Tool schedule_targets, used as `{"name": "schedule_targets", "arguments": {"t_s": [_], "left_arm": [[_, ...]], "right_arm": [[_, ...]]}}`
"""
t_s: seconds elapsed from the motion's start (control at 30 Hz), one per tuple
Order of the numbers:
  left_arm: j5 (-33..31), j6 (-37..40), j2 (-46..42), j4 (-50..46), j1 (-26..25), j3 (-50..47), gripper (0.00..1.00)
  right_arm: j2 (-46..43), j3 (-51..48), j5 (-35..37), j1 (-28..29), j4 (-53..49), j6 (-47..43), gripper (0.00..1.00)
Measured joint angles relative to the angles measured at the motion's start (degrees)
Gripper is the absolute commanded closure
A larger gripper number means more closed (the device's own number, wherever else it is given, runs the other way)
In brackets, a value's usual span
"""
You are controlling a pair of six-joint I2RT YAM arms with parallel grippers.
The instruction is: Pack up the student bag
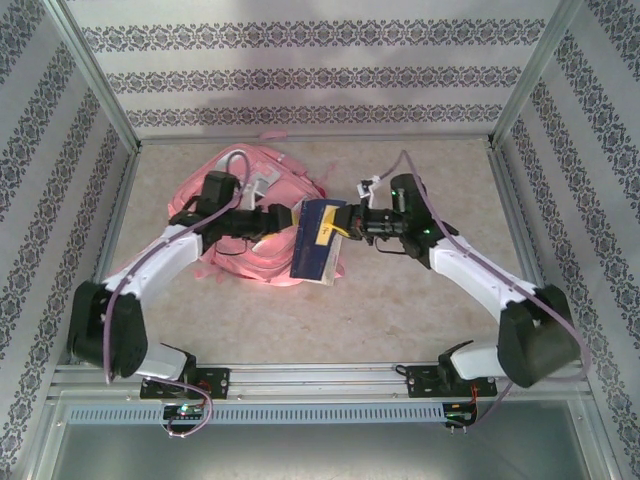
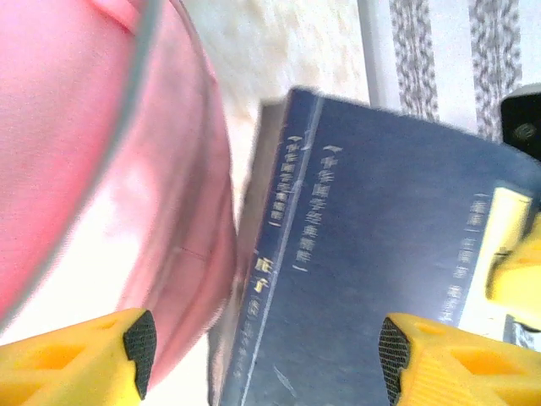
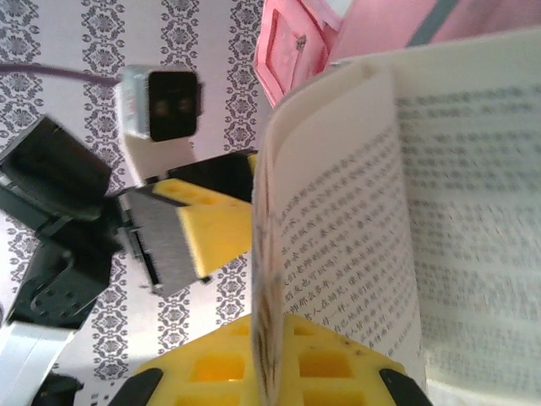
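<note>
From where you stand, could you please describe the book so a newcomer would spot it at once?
Find the pink student bag on the left half of the table. At its right edge the right gripper holds a flat book. It is the only dark blue thing, with pale lettering along its cover.

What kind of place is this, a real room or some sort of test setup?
Most likely a robot test booth, not a lived-in room: wallpapered panels set in an aluminium frame, closing in a beige table, with a left arm and right arm bolted to a rail at its near edge.
</note>
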Motion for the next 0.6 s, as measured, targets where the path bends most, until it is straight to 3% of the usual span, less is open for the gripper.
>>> {"name": "schedule_targets", "arguments": {"t_s": [0.27, 0.6], "left_arm": [[-7.10, 1.14, -4.70, -5.97, 2.56, -4.24, 0.28], [-5.84, 1.53, 1.36, -6.62, 2.45, -5.66, 0.31]], "right_arm": [[12.07, 5.01, 3.04, -0.13, -2.25, -5.01, 1.00], [17.46, 2.10, 6.21, -2.60, -5.27, -8.90, 1.00]]}}
